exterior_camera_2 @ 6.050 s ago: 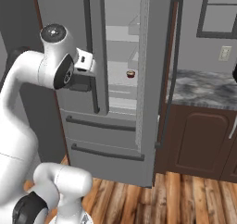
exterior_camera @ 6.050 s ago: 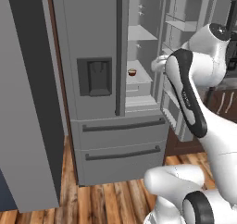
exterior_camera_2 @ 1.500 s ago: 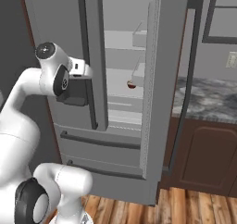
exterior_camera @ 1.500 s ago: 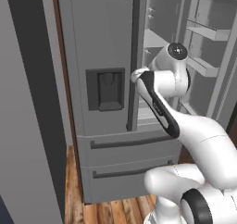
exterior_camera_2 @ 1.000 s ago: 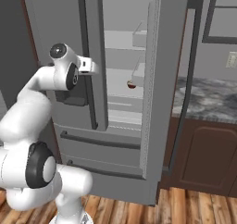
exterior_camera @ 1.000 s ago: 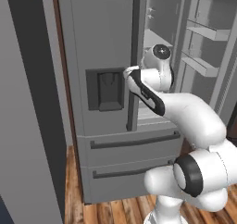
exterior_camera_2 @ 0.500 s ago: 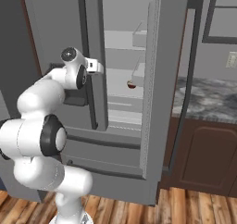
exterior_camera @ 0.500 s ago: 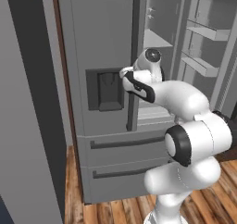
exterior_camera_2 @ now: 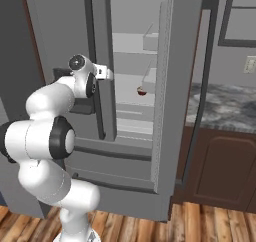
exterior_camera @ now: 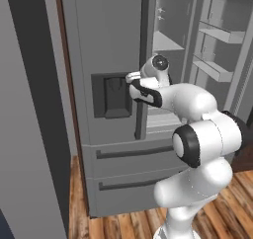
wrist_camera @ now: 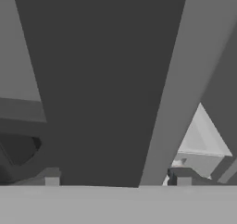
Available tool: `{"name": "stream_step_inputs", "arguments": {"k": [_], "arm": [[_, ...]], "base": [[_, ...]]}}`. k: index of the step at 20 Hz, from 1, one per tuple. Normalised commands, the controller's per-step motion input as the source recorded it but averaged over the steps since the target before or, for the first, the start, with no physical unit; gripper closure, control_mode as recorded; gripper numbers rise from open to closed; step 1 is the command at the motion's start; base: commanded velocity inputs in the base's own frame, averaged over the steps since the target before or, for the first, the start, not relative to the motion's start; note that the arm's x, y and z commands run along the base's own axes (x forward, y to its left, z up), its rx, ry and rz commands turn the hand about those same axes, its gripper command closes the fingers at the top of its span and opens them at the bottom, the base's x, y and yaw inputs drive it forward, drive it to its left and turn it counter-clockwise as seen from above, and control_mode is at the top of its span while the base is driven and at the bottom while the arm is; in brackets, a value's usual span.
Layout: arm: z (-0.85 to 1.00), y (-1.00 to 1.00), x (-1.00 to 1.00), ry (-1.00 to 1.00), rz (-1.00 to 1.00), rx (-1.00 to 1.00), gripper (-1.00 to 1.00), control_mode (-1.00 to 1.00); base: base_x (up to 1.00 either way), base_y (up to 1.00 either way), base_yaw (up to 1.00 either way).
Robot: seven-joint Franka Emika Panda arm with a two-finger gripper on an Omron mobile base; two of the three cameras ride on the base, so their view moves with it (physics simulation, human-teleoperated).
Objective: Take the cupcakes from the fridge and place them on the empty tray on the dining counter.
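The fridge (exterior_camera: 113, 134) stands with its left door shut and its right door (exterior_camera_2: 177, 101) swung open. A cupcake (exterior_camera_2: 141, 91) sits on a shelf inside, behind the open door's edge. The pincer (wrist_camera: 118, 177) is at the left door's vertical handle (exterior_camera: 142, 65), beside the dispenser recess (exterior_camera: 114, 96), one fingertip on each side of it. Two drawers (exterior_camera: 128, 171) lie below. A cabinet (exterior_camera_2: 222, 111) stands right of the fridge.

A wood plank floor (exterior_camera_2: 200, 221) is running under everything, its brown boards showing in both base views. A dark brown cabinet (exterior_camera_2: 220, 171) with 1 arched door panel is standing at the right, carrying a grey marbled wall counter (exterior_camera_2: 225, 108). A pale outlet plate (exterior_camera_2: 249, 64) is sitting on the grey wall above it.
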Motion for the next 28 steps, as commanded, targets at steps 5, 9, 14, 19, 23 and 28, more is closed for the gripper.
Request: {"name": "stream_step_inputs", "arguments": {"k": [5, 9, 14, 19, 23, 28], "arm": [[-0.33, 0.41, 0.76, 0.00, 0.00, 0.00, 1.00, -1.00], [-0.17, 0.65, 0.38, 0.03, 0.02, 0.05, 1.00, -1.00], [0.00, 1.00, -0.72, 0.09, 0.09, 0.06, 1.00, -1.00], [0.00, 1.00, -1.00, 0.12, 0.06, 0.00, 1.00, -1.00], [0.00, 1.00, -1.00, 0.03, 0.02, 0.00, 1.00, -1.00], [0.15, 0.71, -1.00, 0.00, 0.00, 0.03, 1.00, -1.00]], "base": [[0.00, 0.00, 0.00], [0.00, 0.00, 0.00], [0.00, 0.00, 0.00], [0.00, 0.00, 0.00], [0.00, 0.00, 0.00], [0.00, 0.00, 0.00]]}}
